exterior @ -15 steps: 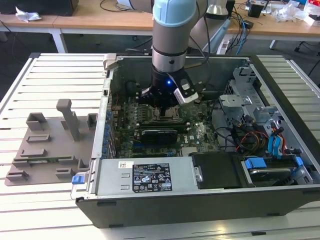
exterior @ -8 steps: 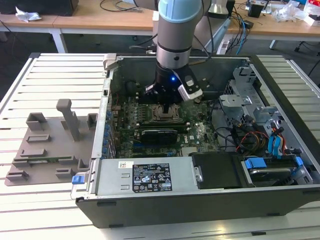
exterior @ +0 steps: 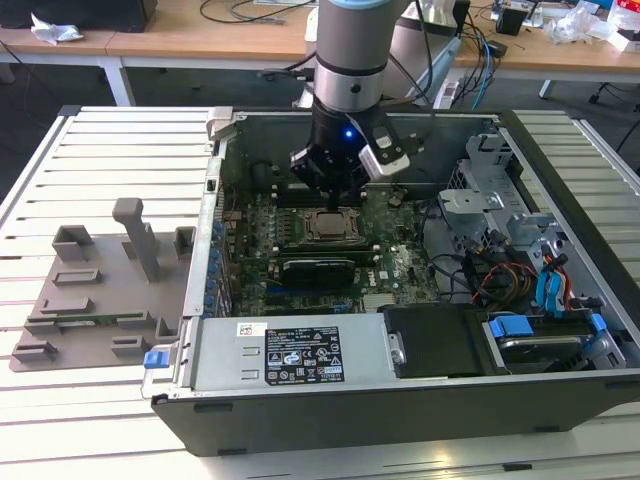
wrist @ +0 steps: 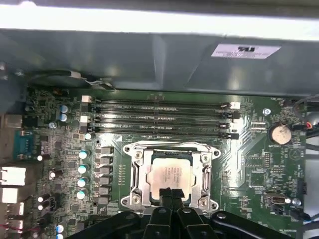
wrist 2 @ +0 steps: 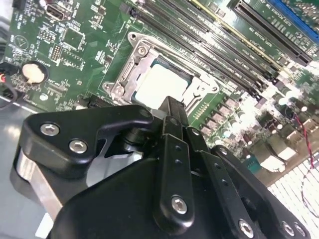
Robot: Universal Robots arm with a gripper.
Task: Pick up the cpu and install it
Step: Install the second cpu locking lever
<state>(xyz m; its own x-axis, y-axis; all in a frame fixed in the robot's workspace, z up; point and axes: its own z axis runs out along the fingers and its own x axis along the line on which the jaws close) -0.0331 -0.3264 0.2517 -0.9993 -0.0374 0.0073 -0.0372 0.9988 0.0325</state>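
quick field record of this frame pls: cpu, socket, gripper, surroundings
cpu: small flat square chip, pale silvery top, lying inside the socket
socket: square metal frame on the green motherboard, around the cpu
gripper: black fingers together over the cpu's edge, nothing held
surroundings: open dark computer case on a white slatted table; grey moulded tray at the exterior view's left

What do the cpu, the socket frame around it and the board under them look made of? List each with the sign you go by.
cpu: pale silvery metal lid, matte with a soft sheen; a thin dark green rim shows at its edge.
socket frame: bare stamped metal, likely steel, with bright glints on its folded edges and screw heads.
motherboard: green coated circuit board, probably fibreglass laminate, semi-gloss, with fine traces and soldered parts.
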